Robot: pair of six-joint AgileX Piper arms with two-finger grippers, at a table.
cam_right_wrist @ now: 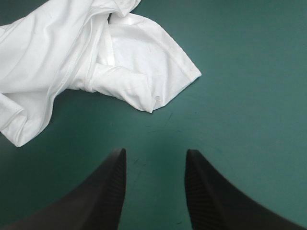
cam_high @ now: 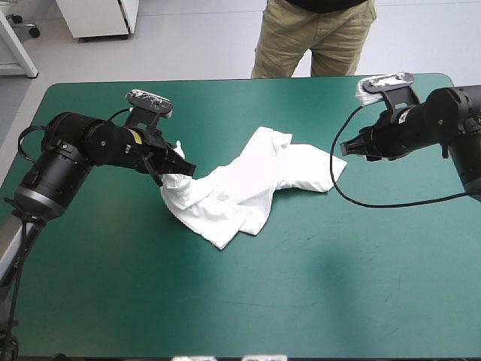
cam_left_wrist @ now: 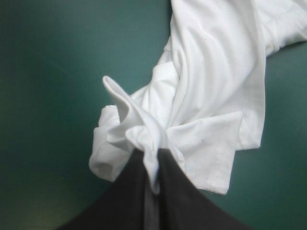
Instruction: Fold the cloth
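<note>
The white T-shirt (cam_high: 252,184) lies crumpled across the middle of the teal-green table, stretched from its left end toward the right. My left gripper (cam_high: 183,167) is shut on the T-shirt's left end, a pinched fold (cam_left_wrist: 144,139) bunching up between the black fingers (cam_left_wrist: 184,196). My right gripper (cam_high: 344,149) hovers just right of the shirt's right end, open, with bare cover between its fingers (cam_right_wrist: 110,191). Ahead of it lies a sleeve corner (cam_right_wrist: 158,72), a short gap away.
The right arm's black cable hangs in a loop over the table's right side. A person stands beyond the far edge, not over the table. Teal-green cover (cam_high: 301,301) stretches in front of the shirt.
</note>
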